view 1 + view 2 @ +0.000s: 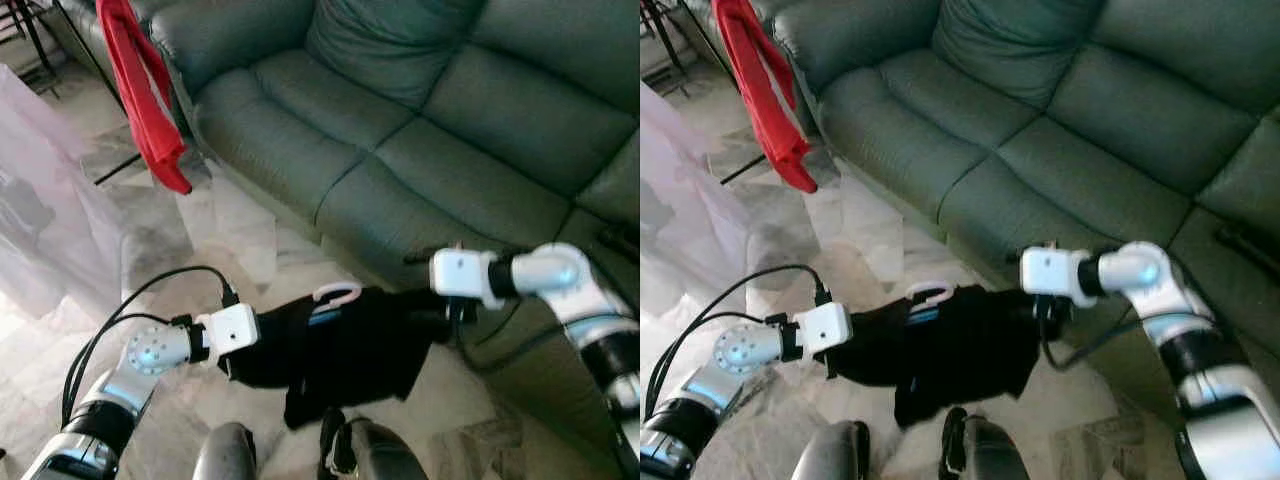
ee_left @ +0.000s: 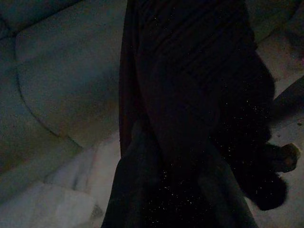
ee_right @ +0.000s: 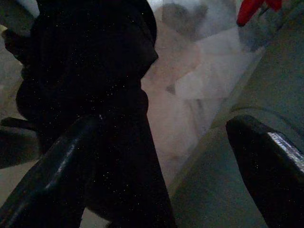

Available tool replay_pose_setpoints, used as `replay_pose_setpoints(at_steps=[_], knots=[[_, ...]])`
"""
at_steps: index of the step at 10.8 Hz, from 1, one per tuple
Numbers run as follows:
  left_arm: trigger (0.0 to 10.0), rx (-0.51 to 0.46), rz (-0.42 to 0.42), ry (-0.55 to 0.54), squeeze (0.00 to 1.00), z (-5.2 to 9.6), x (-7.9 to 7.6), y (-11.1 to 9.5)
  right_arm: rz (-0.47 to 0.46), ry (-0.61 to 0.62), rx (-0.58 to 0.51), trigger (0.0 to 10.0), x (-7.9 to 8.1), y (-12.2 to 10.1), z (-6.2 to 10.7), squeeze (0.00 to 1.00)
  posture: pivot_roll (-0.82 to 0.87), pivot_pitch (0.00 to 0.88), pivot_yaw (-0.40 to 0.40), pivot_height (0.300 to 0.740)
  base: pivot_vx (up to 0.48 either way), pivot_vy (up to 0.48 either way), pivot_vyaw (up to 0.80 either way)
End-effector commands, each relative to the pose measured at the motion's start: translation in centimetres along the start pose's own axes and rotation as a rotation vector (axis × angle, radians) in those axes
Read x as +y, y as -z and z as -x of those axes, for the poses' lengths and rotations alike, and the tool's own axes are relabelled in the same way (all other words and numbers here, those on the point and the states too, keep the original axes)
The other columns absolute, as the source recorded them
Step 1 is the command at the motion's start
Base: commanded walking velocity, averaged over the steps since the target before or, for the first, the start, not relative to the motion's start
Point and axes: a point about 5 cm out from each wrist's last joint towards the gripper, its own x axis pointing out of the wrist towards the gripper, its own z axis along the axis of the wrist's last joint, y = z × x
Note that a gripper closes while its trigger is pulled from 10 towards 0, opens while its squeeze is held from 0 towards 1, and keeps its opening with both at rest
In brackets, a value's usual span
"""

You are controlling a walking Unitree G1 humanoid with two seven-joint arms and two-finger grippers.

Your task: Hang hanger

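Big green sofa [image 1: 420,120] fills the ground ahead of me, its seat cushions running away up and to my right, pale marble floor [image 1: 240,240] in front of it. Over on my far left a red garment [image 1: 140,90] dangles from a dark rack [image 1: 75,45] — my guess is that's where this has to end up.

Now the load: a black shirt [image 1: 340,350] stretched between my two arms, low in front of my body, just off the sofa's front edge. Out of its top edge pokes the hanger [image 1: 335,296], its pale hook curling up. The garment's long axis runs side to side, from one wrist across to the other.

Left gripper [image 1: 232,372] sits at the left end of the cloth, buried in it; in the wrist view it's all dark fabric, so I can't tell whether those fingers are closed. Right gripper [image 3: 156,166] is at the right end, and here I do see it: fingers spread wide, one black finger [image 3: 57,166] against the cloth, the other well clear over the sofa edge. Not clamped.

The hook lies between my hands, somewhat nearer the left, and the rack is left too, so the carry goes that way.
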Motion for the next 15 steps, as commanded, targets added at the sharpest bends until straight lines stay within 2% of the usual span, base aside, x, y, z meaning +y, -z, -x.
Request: replay_pose_setpoints(at_steps=[1,2,3,4,6,8,10,13,15], knots=[[0.0,-0.06,0.021,-0.004,0.0,-0.5,0.1,-0.9,-0.059,-0.031,0.072,10.0,0.1,1.7,0.7,0.0,-0.02,0.132,-0.056,0.74,0.0,0.0,0.0],[0.0,-0.069,0.01,0.03,0.0,-0.6,0.0,-1.1,-0.055,-0.018,0.139,10.0,-0.4,2.5,1.2,0.0,-0.01,0.136,-0.059,0.74,0.0,0.0,0.0],[0.0,-0.075,0.01,0.035,0.0,-0.6,-0.1,-1.3,-0.091,-0.014,0.131,10.0,-0.9,2.5,1.2,0.0,-0.01,0.138,-0.062,0.74,0.0,0.0,0.0],[0.0,-0.091,0.01,0.039,0.0,-0.9,-0.2,-1.6,-0.1,-0.024,0.136,0.0,-0.7,2.6,0.7,0.0,-0.01,0.141,-0.064,0.74,0.0,0.0,0.0],[0.0,-0.111,0.008,0.088,0.0,-1.3,-0.6,-2.3,-0.05,-0.076,0.149,0.0,-0.7,2.4,0.0,0.0,0.0,0.15,-0.069,0.74,0.0,0.0,0.0],[0.0,-0.101,0.005,0.106,0.0,-1.3,-0.9,-2.2,-0.007,-0.095,0.104,0.0,-1.8,0.9,-0.7,0.0,0.0,0.15,-0.069,0.74,0.0,0.0,0.0],[0.0,-0.097,0.007,0.111,0.0,-1.4,-0.7,-2.4,-0.01,-0.121,0.073,0.0,-2.2,0.5,-0.6,0.0,0.01,0.151,-0.071,0.74,0.0,0.0,0.0],[0.0,-0.092,0.008,0.117,0.0,-1.7,-0.7,-2.4,-0.04,-0.18,0.01,0.0,-1.7,0.1,-0.9,0.0,0.0,0.148,-0.069,0.74,0.0,0.0,0.0],[0.0,-0.084,0.012,0.117,0.0,-1.9,-0.8,-2.3,-0.078,-0.266,-0.066,0.0,-1.2,-0.5,-1.1,0.0,0.0,0.149,-0.069,0.74,0.0,0.0,0.0]])
